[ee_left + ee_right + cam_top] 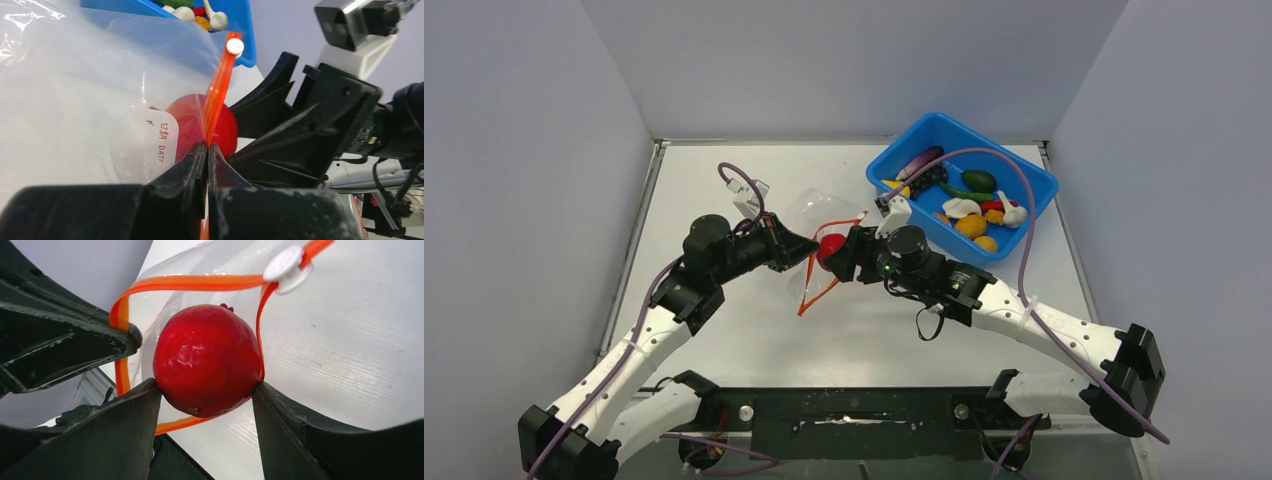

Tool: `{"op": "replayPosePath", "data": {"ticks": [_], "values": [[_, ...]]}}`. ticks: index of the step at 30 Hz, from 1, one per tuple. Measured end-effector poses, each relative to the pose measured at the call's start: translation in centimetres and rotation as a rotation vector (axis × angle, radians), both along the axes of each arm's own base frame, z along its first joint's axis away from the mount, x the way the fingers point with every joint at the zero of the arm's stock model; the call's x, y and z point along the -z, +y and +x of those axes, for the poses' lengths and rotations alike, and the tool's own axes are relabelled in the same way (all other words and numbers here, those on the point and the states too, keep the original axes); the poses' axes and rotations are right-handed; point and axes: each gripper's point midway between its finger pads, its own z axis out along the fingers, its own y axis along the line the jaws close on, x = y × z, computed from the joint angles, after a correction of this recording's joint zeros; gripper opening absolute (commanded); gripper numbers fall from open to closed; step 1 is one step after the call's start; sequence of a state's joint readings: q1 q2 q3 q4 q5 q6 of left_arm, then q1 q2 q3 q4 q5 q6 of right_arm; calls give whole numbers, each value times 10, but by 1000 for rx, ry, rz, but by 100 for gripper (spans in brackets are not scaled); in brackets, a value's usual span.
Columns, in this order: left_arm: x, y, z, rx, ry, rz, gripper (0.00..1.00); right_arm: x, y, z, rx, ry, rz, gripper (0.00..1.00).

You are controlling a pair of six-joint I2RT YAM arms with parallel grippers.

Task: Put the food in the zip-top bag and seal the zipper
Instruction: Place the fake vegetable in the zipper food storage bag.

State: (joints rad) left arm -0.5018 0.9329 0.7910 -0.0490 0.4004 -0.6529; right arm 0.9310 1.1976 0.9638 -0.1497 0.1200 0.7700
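With left gripper (207, 147) jaws closed tight on the orange zipper (220, 85) of the clear bag (75, 100), white label (160, 145) reading "DATE", at nine o'clock of the red pomegranate (207, 360), gripped in the bag's mouth between the half-spread right gripper (206, 386) jaws from three o'clock, blue tub (902, 145) at one o'clock.

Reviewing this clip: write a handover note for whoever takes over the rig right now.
Left gripper: shut on the thin red-orange zipper strip of the clear crinkly zip-top bag, holding its mouth open.
Right gripper: closed on the glossy red toy pomegranate at the bag's mouth, not released.
Other toy fruits and vegetables: in the blue plastic tub.
Done: nothing fully bagged.
Left: drop the pomegranate inside, bag the rest, seal the zipper.
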Motion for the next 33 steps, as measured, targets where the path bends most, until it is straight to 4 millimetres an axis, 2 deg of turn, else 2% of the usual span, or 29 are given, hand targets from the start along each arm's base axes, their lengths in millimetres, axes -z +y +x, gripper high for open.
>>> {"op": "replayPosePath", "data": {"ticks": [6, 14, 18, 23, 28, 33], "values": [[-3, -2, -4, 12, 3, -30, 0, 17, 4, 2, 13, 43, -7, 50], [-7, -3, -3, 18, -11, -41, 0, 8, 9, 3, 29, 38, 77, 48], [-5, -4, -3, 19, 7, -46, 0, 5, 10, 2, 36, 45, 126, 68], [-3, -7, -2, 21, 28, -61, 0, 4, 10, 2, 50, 58, 139, 81], [5, -6, -2, 12, 36, -58, 0, 12, 3, 1, 51, 63, 74, 83], [17, -1, -1, -8, 34, -29, 0, 6, -7, -5, 21, 21, 25, 82]]}}
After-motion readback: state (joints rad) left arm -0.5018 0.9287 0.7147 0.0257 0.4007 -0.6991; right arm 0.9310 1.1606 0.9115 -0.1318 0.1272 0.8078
